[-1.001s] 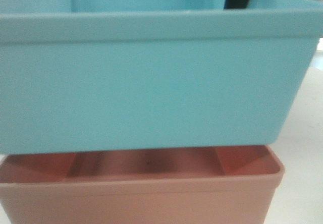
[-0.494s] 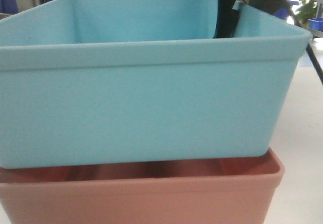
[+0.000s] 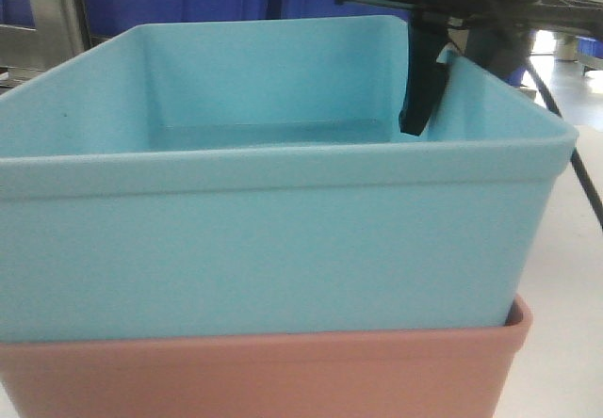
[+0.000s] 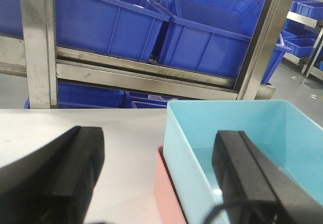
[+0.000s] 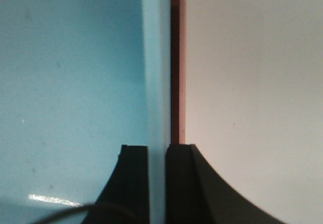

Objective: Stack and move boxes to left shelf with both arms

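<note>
The light blue box [image 3: 283, 239] sits nested inside the salmon pink box [image 3: 264, 376], and the pink rim and front wall show below it. My right gripper [image 5: 157, 151] is shut on the blue box's right wall [image 5: 157, 82], one finger inside and one outside over the pink rim [image 5: 176, 57]; it also shows in the front view as the right gripper [image 3: 421, 107]. My left gripper [image 4: 159, 141] is open and is held clear of the boxes. Whether the steel rack behind is the left shelf I cannot tell.
The boxes stand on a white table [image 4: 121, 128]. Beyond it a stainless steel rack [image 4: 146, 77] with a flat front bar holds dark blue ribbed crates [image 4: 116, 27]. A steel post [image 4: 38, 42] rises at the left, and more white tabletop [image 3: 565, 343] lies right of the boxes.
The blue box has come down into the pink box, closing the gap between them. The right gripper on its wall and the rack behind have come into view.
</note>
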